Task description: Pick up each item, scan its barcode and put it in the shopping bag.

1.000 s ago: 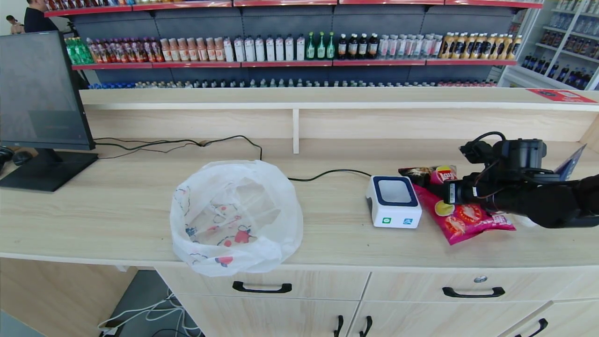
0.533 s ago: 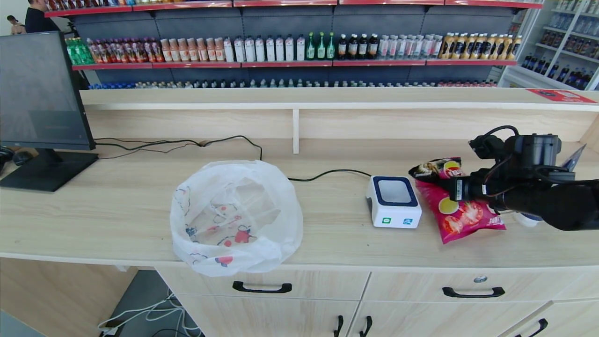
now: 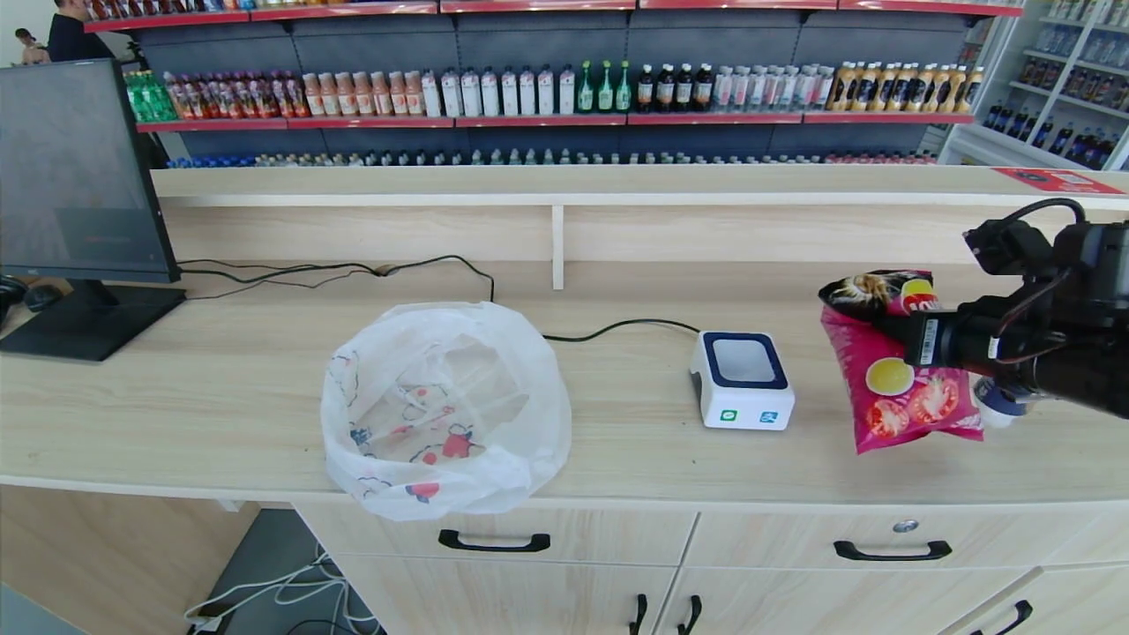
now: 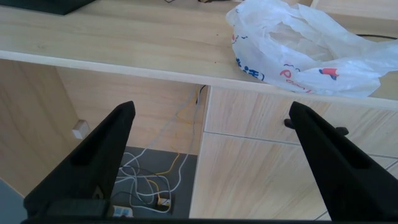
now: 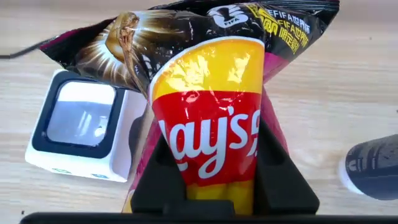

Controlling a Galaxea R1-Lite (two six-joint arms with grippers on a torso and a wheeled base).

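One chip bag [image 3: 891,370] is gripped between the right fingers [image 3: 901,330], now lifted off the worktop [image 3: 220,397] and drawn away from one scanner [image 3: 742,379]. One shopping bag [image 3: 445,406] lies beyond. The left fingers [image 4: 99,155] are spread wide.

The right arm comes in from the right edge of the head view at mid-height, wrist roughly level. The right gripper [image 3: 889,328] is clamped on the upper part of a hanging chip bag [image 3: 900,388]. The left gripper [image 4: 209,109] has its fingers spread wide apart.
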